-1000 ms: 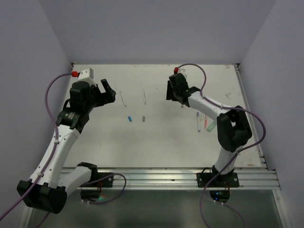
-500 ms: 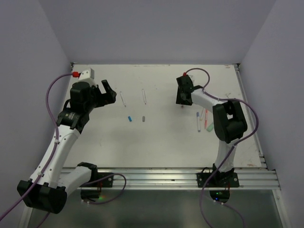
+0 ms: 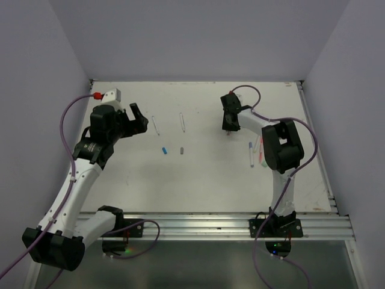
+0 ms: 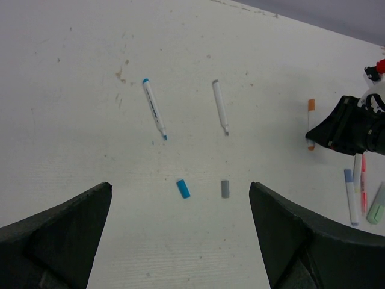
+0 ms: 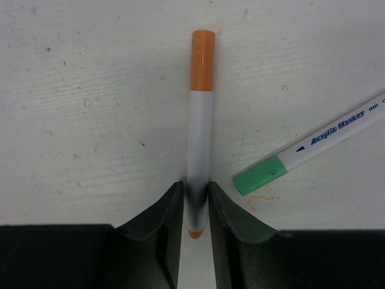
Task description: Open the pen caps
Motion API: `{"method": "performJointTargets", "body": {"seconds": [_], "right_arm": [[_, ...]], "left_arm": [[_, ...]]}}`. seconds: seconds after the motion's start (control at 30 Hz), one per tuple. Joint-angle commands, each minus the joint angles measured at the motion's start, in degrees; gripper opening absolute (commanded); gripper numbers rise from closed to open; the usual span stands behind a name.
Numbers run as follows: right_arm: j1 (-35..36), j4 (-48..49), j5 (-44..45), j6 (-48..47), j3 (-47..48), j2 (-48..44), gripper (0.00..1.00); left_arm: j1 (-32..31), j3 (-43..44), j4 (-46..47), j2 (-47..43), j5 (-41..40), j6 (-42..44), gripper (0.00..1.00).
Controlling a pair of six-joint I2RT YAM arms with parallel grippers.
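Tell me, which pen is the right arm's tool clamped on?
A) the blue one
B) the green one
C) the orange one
C: the right wrist view shows the right tool shut on the white barrel of the orange pen, the green pen lying loose beside it.

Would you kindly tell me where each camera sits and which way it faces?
Top external: above and behind the bases, looking down at the table; both arms, left tool and right tool show.
Left wrist: raised over the table, looking down across it; its open fingers frame the blue cap and grey cap.
Right wrist: low over the table, facing down; its fingers clamp the orange pen.
Shared: both wrist views show the orange pen.
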Motion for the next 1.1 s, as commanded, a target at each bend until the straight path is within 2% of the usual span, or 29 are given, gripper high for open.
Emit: {"method": "performJointTargets", "body": {"seconds": [0.0,0.17,0.4,0.57,0.67,0.87,1.07], "right_arm": [[-0.4,-0.8,-0.3,0.3,0.7,1.3,0.25],[-0.1,1.5,-2.2,-0.3,-3.1,-2.2,0.00],[6.0,9.9,-7.3,-2.8,-12.0,-15.4,0.00],[11.6,16.6,-15.0,-5.3,-20.0,-26.4,0.00],[14.1,20.6,-19.5,-4.7,-24.1,-32.7,0.00],[18.4,25.0,-22.0,-4.5,-28.5,-41.6,0.00],[19.9,26.3,-22.8,-4.2,-31.4,-45.3,0.00]], "left_arm": [[0.4,-0.5,0.9,0.0,2.6,2.0,1.00],[0.3,-0.2,2.2,1.0,6.5,1.5,1.00],[0.4,1.1,5.0,6.0,15.8,-3.1,1.00],[-0.2,1.6,8.1,9.6,21.0,-5.7,0.99],[-2.7,3.0,8.7,11.6,19.9,-6.8,0.98],[-10.5,5.8,13.1,14.7,15.5,-11.7,0.94],[-15.4,7.7,17.0,16.6,9.9,-15.8,0.89]]}}
